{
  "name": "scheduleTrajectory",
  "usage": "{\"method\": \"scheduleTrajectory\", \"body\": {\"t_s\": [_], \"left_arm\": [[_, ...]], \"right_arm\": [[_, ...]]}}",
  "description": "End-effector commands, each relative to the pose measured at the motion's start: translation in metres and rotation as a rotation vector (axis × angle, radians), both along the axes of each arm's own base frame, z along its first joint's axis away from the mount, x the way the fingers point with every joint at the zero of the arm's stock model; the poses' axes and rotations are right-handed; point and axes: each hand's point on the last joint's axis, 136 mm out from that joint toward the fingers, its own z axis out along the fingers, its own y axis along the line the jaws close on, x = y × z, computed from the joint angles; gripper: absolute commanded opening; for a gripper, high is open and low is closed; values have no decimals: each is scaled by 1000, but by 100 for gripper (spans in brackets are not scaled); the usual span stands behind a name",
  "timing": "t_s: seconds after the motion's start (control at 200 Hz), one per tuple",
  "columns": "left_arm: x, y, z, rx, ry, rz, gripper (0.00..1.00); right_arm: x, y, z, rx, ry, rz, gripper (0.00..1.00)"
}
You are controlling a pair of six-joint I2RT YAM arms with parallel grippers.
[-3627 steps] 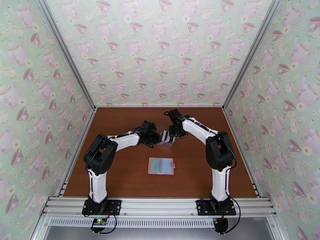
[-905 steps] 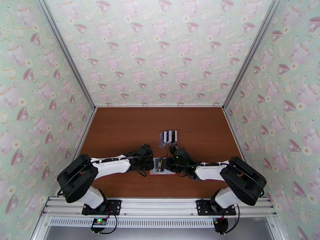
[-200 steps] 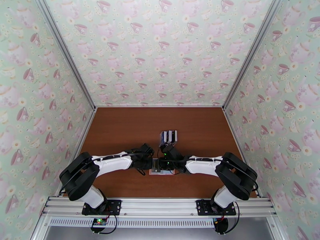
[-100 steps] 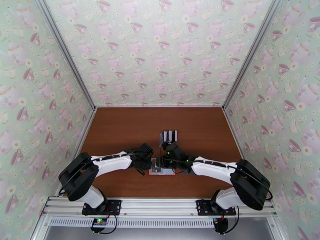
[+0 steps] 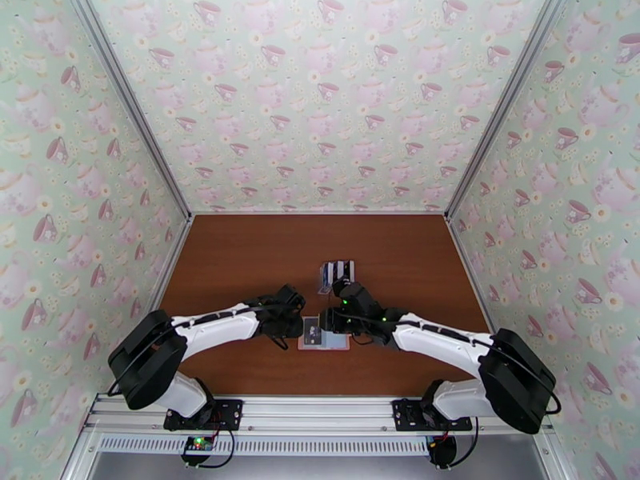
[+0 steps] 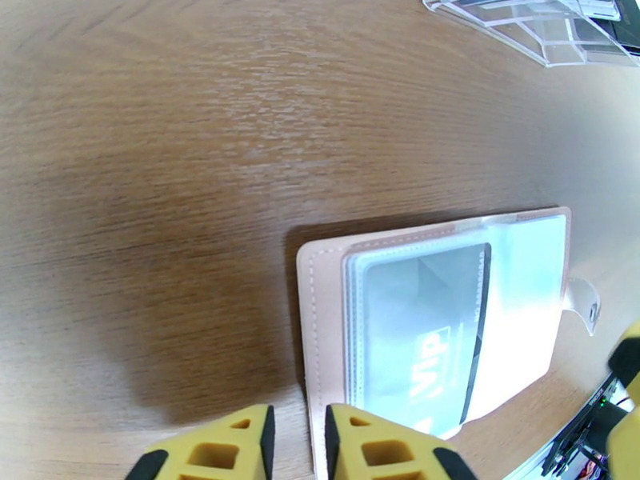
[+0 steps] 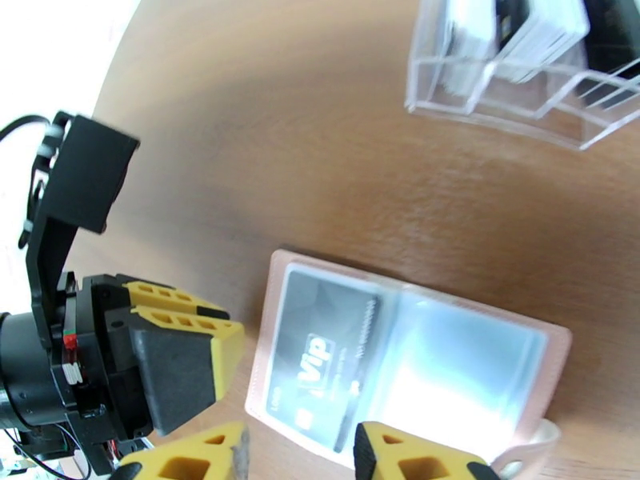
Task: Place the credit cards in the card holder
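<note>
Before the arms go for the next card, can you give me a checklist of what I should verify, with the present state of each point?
1. The card is in a sleeve of the wallet: ok, the dark one lies under clear plastic.
2. The wallet is open and flat on the table: ok.
3. The left claw is empty: ok, jaws slightly apart, nothing between them.
4. The left claw is clear of the wallet edge: cannot tell, its tips are right beside it.
5. The right claw is empty: ok, jaws open above the wallet.
6. The rack holds more cards: ok.
</note>
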Motion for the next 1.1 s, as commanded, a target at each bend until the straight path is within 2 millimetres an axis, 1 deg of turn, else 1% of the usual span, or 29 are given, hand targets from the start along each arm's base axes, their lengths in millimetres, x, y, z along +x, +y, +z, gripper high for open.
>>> {"method": "scheduleTrajectory", "body": {"t_s": [0.0, 0.125, 0.431, 0.661, 1.097], "left_arm": [[2, 6, 3, 14, -17, 6, 26], [2, 6, -1, 16, -10, 7, 26], [3, 6, -1, 13, -8, 10, 26], [5, 6, 0, 7, -8, 15, 31], [3, 8, -3, -7, -1, 25, 34]], "right_arm": [[0, -15, -5, -44, -6, -13, 41], [2, -22, -4, -47, -8, -26, 41], [4, -36, -2, -59, -14, -51, 42], [5, -47, -1, -62, -16, -68, 44], [11, -66, 1, -91, -23, -119, 43]]}}
